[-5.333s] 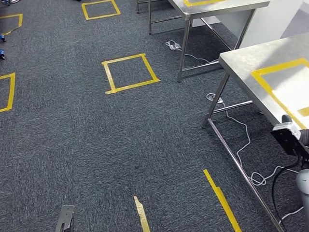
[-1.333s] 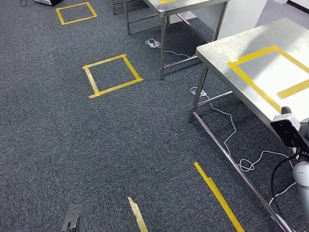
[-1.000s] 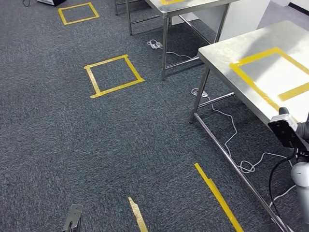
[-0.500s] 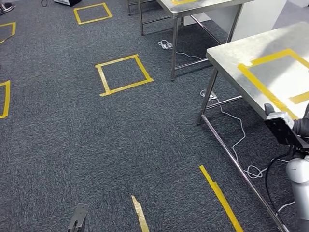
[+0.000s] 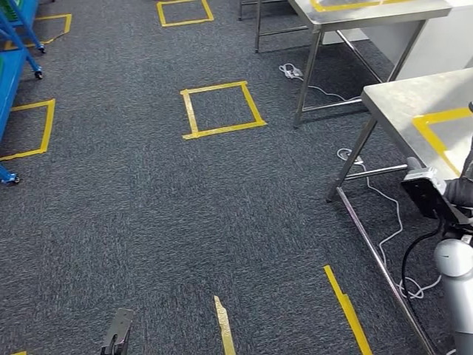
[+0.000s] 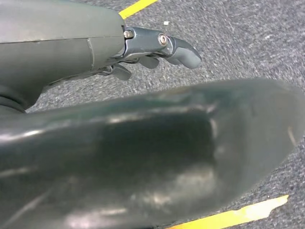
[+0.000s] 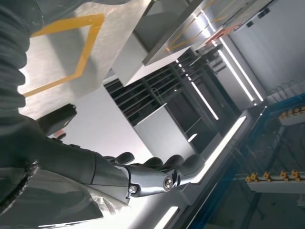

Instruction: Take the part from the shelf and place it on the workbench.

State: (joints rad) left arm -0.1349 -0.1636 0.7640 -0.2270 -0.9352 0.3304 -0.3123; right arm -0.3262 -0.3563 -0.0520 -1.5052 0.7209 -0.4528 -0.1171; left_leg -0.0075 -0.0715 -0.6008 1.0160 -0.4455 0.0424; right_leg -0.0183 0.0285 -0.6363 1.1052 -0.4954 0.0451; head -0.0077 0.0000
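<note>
No part shows in any frame. The steel workbench (image 5: 399,104) with yellow tape marks stands at the right, and its top (image 7: 61,52) also appears in the right wrist view. My right arm (image 5: 454,274) is raised beside the bench's front edge. My right hand (image 7: 151,174) has its dark fingers lying close together, slightly curled, and what lies under them is hidden. My left hand (image 5: 117,336) hangs low over the carpet. Its fingers (image 6: 162,45) are stretched out with nothing in them.
A blue shelf cart (image 5: 12,52) on wheels stands at the far left. A second steel table (image 5: 368,11) is at the back right. White cables (image 5: 390,214) lie under the workbench. Yellow tape squares (image 5: 222,109) and strips (image 5: 346,310) mark the grey carpet.
The whole picture has shifted right: the camera has turned left, bringing the blue shelf cart into view and pushing the workbench toward the right edge. Both arms keep their pose.
</note>
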